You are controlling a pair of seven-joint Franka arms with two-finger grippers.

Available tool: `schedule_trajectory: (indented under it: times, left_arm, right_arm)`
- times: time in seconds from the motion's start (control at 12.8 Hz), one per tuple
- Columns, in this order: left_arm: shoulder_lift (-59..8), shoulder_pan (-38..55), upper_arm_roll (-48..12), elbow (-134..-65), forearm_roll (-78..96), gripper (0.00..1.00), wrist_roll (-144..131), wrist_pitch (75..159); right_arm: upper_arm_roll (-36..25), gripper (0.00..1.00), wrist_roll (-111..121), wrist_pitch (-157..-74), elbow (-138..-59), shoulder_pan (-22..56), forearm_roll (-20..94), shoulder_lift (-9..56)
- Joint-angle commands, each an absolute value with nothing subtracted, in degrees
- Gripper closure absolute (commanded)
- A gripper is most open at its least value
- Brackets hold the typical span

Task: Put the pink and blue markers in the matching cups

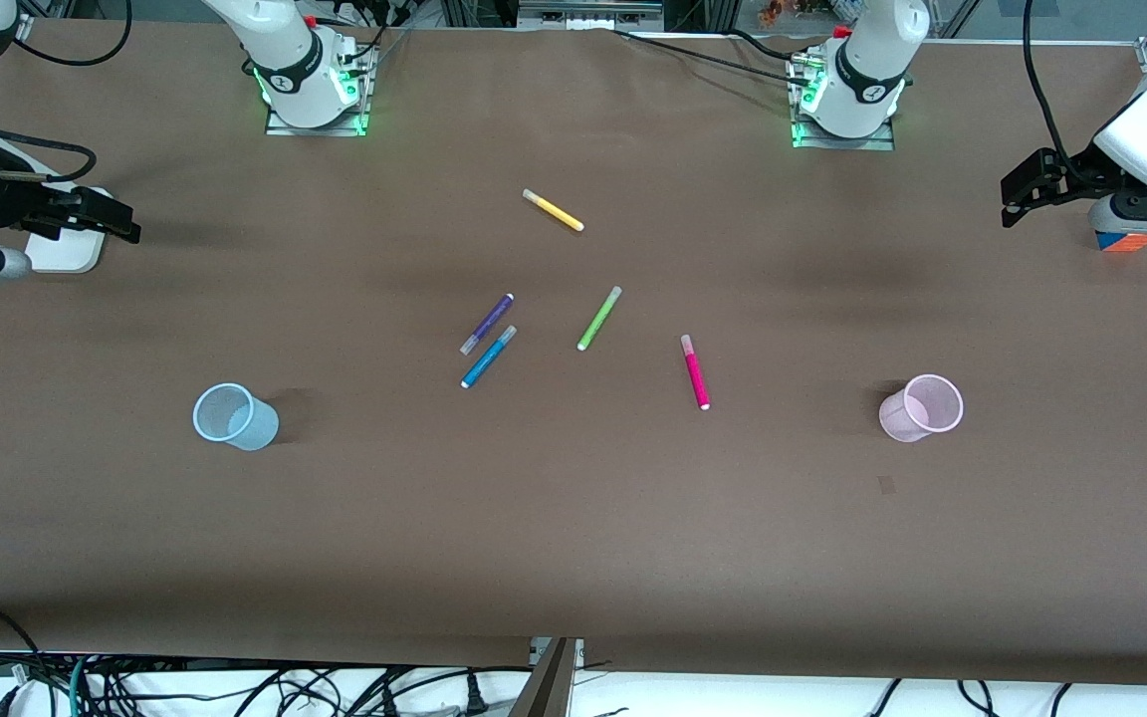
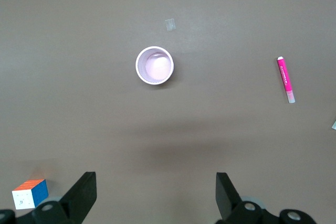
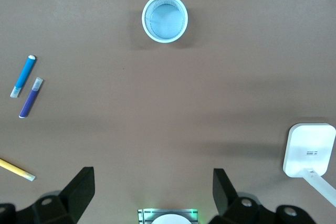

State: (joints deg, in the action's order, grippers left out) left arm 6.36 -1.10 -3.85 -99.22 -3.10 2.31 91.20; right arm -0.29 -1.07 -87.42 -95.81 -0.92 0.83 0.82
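Pink marker (image 1: 695, 371) and blue marker (image 1: 488, 357) lie flat mid-desk, blue just beside a purple pen (image 1: 487, 324). Likely light, stiff, slick, prone to roll; best pinched across mid-barrel. Cups look light and tippable: pink cup (image 1: 921, 407) toward the left arm's end, blue cup (image 1: 234, 415) toward the right's. Left gripper (image 2: 155, 195) and right gripper (image 3: 152, 192) hang high at the desk ends, jaws apart, empty.
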Motion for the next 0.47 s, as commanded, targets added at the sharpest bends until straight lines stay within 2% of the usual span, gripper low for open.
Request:
schedule_trajectory:
  times: [0.0, 0.39]
  left_arm:
    - [6.68, -1.14, -4.04, -99.4, -2.99, 0.0, 2.46, 90.88]
    - [6.59, -1.06, -4.04, -99.32, -2.9, 0.0, 2.46, 90.35]
  right_arm:
    - [-0.35, 0.01, -1.05, -85.52, -94.75, -0.97, -0.09, 0.62]
    - [-0.35, 0.01, -1.06, -85.34, -94.75, -0.97, -0.09, 0.7]
